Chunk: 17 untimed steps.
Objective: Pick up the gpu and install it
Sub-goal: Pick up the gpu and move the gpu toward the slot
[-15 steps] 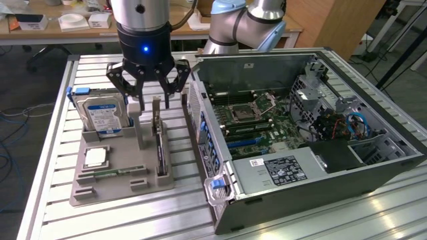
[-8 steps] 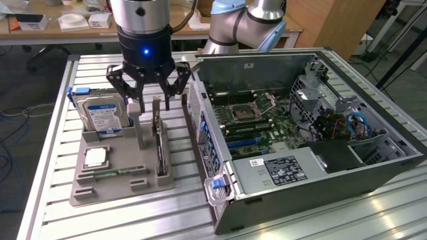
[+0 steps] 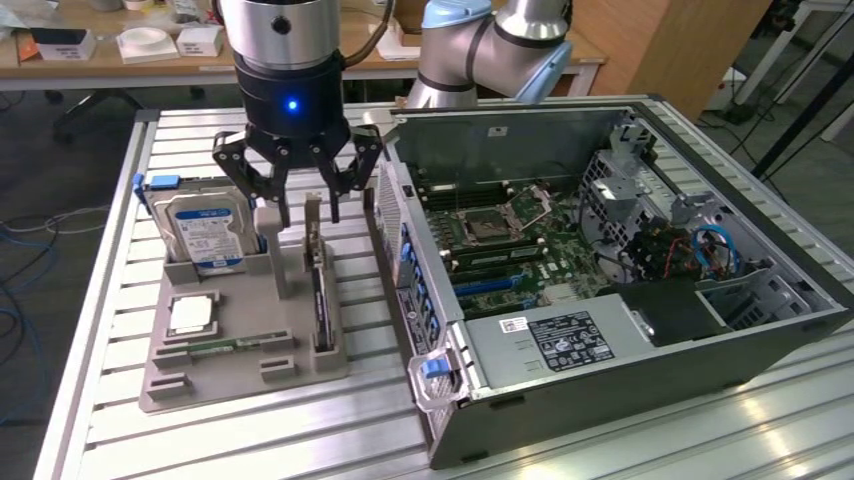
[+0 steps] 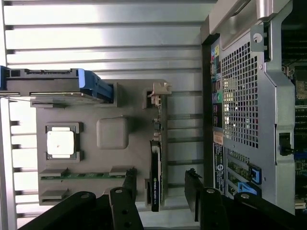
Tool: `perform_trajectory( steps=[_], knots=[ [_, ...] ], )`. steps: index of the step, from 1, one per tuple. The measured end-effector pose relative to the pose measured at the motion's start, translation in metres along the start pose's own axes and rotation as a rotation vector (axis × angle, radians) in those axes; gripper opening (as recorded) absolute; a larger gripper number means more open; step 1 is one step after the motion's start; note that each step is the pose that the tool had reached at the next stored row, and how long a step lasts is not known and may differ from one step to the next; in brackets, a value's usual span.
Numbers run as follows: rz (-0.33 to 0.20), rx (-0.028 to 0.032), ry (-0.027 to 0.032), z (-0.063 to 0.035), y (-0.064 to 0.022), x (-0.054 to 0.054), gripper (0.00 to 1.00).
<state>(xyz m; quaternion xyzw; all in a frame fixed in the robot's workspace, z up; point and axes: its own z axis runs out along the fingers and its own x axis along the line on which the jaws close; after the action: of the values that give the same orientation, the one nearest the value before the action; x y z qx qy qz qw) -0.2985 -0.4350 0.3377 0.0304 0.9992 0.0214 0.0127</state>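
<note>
Exterior view: hung low over the grey holder tray (image 3: 240, 385) on the slatted table (image 3: 200, 445), jaws spread apart. Straddled the gpu (image 3: 320, 300), one jaw on each side, without clamping it. Stood on edge in a tray slot, dark board upright, near a silver hard drive (image 3: 203, 235). Sat just beside the opened computer case (image 3: 747, 350) on the exterior view's right.

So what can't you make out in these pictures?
- Exterior view: bracket end of the gpu, partly behind the pincer.
- Wrist view: one edge of the grey holder, behind the pincer's fingers.
- Exterior view: hard drive label text, too small.
- Wrist view: computer case, cut off by the edge.
</note>
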Motion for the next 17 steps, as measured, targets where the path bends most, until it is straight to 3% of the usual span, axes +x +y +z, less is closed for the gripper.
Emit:
perform_trajectory(
  steps=[17],
  knots=[
    [0.0,-0.0002,-0.0009,0.0127,-0.0005,0.0,0.53]
  ],
)
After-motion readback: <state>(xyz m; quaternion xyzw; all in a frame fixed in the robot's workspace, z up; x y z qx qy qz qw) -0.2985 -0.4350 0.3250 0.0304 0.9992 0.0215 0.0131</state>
